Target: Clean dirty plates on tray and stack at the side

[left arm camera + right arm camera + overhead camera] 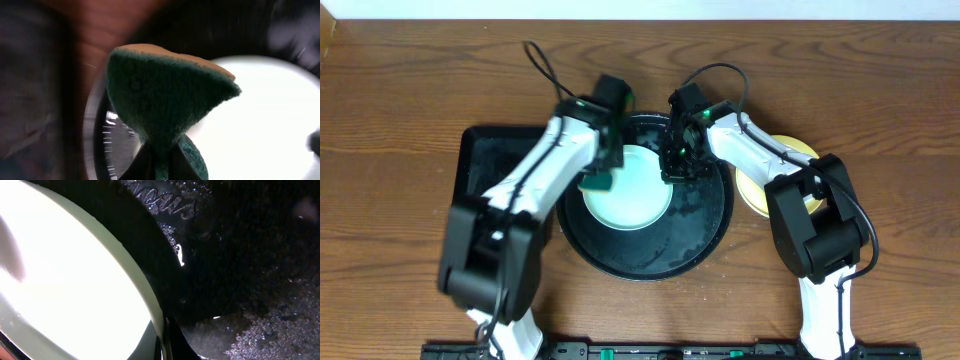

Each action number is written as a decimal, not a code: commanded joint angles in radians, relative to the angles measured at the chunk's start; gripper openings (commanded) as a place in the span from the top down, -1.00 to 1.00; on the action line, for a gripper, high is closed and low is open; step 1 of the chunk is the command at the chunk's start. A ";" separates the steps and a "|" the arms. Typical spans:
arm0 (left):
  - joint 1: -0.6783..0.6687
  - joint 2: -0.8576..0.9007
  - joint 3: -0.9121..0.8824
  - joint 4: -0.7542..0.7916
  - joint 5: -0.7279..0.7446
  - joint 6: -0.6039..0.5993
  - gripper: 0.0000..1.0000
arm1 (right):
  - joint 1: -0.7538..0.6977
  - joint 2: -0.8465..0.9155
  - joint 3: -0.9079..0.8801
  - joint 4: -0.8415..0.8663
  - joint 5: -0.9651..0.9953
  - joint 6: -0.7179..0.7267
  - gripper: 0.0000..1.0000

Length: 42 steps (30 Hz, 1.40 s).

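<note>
A pale mint plate [628,190] lies in the round black tray [700,235]. My left gripper [600,178] is shut on a green sponge [165,95] at the plate's left edge; the plate shows bright white in the left wrist view [265,115]. My right gripper [677,170] is shut on the plate's right rim [150,300], one finger on each side of it. A pale yellow plate [790,152] lies on the table right of the tray, mostly hidden by my right arm. A third plate is not in view.
A rectangular black tray [485,160] sits left of the round tray, partly under my left arm. The round tray's floor is wet and speckled [270,325]. Brown wooden table [400,120] lies all around.
</note>
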 commanded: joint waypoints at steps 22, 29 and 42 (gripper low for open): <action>0.410 -0.318 0.061 -0.208 0.002 -0.033 0.85 | 0.193 -0.428 -0.018 -0.117 0.843 -0.119 0.98; 0.423 -0.286 0.059 -0.208 0.002 -0.033 0.85 | 0.336 -0.457 -0.018 -0.167 1.241 -0.131 0.98; 0.423 -0.283 0.055 -0.208 0.002 -0.033 0.85 | 0.576 -0.457 -0.018 -0.171 1.735 -0.131 0.98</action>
